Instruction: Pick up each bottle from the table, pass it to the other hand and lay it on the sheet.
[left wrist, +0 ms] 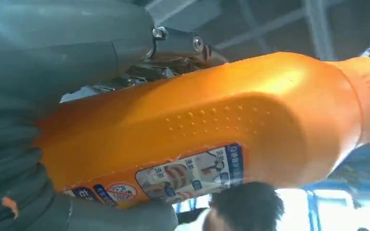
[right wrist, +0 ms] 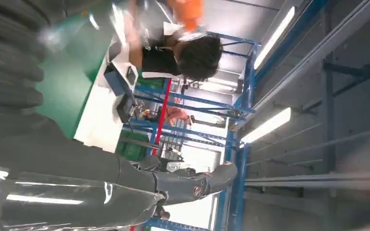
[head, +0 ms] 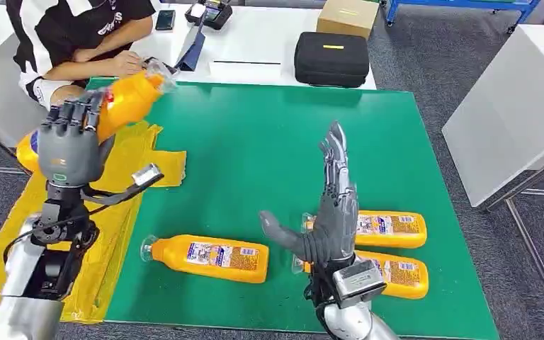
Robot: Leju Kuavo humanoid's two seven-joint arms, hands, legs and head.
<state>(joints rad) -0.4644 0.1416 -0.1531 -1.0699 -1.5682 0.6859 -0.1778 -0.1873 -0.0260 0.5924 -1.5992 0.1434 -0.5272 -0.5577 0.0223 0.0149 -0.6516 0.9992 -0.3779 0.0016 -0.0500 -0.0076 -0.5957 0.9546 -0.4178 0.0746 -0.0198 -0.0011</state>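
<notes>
1. The left hand (head: 71, 145) holds an orange bottle (head: 124, 103) up in the air. Its fingers are wrapped round the fat part of the bottle. The clear cap points away, toward the far side of the table.
2. The right hand (head: 333, 212) holds nothing. Its fingers are spread wide and point up, above the green table (head: 255, 142).
3. The yellow sheet (head: 124, 212) lies under the left arm, at the left side of the table. I think the step now is to lay this bottle down on it.
4. To do it well, the left hand should go down slowly over the sheet. It should tip the bottle until it lies flat.
5. The hand should let go only when the bottle touches the sheet. If it lets go too high, the round bottle may roll off.
6. Three more bottles lie on the green table. One bottle in front (head: 209, 258) lies alone. Two bottles on the right (head: 393, 230) lie side by side, partly behind the right hand.
7. A person (head: 78, 35) sits at the far left corner, so the arm should stay low and close.
</notes>
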